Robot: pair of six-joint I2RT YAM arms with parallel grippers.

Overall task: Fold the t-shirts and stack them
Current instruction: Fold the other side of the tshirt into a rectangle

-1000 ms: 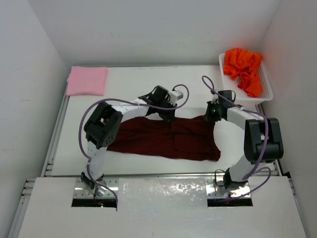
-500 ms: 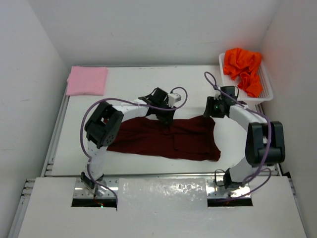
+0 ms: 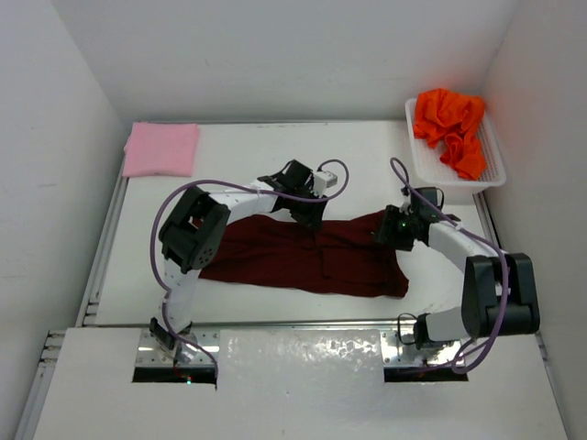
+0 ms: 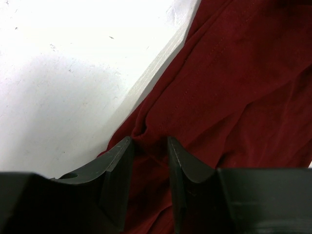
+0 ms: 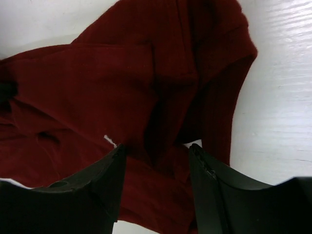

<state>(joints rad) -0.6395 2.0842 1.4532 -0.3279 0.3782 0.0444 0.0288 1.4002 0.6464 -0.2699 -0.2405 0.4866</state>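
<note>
A dark maroon t-shirt point(image 3: 303, 257) lies spread in a long band across the middle of the table. My left gripper point(image 3: 310, 218) stands over its far edge, open, with a wrinkle of maroon cloth point(image 4: 229, 83) under the narrow gap between the fingers point(image 4: 148, 141). My right gripper point(image 3: 386, 235) hangs open above the shirt's right end, and the sleeve point(image 5: 214, 73) lies loose below the tips point(image 5: 156, 146). A folded light pink t-shirt point(image 3: 161, 148) rests at the back left. A bright orange t-shirt point(image 3: 449, 124) sits crumpled in the basket.
The white lattice basket point(image 3: 431, 170) stands at the back right corner against the wall. White walls close in the table on the left, back and right. Purple cables loop over both arms point(image 3: 197, 229).
Both grippers went from shut to open and let go of the maroon shirt's far edge. The right gripper has drawn back toward the near side; the left has hardly moved.
</note>
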